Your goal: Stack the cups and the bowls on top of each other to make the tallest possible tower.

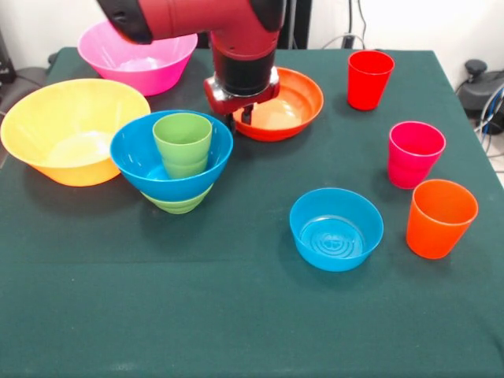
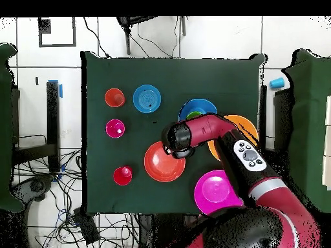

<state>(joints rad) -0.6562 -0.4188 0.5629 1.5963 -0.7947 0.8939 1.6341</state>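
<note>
The tower stands at left centre: a light green cup (image 1: 183, 144) upright inside the wide blue bowl (image 1: 138, 161), which sits on the small green bowl (image 1: 177, 205). My gripper (image 1: 240, 118) hangs low between the tower and the shallow orange-red bowl (image 1: 287, 106), at that bowl's rim nearest the tower. The red arm hides its grip. In the overhead view the wrist covers the gripper over the orange-red bowl's edge (image 2: 158, 165). The red cup (image 1: 369, 79), magenta cup (image 1: 415, 153) and orange cup (image 1: 440, 218) stand apart on the right.
The big yellow-orange bowl (image 1: 71, 130) sits left of the tower and the big pink bowl (image 1: 138, 59) behind it, both close. The small translucent blue bowl (image 1: 336, 228) sits front centre. The dark green cloth (image 1: 236, 315) covers the table.
</note>
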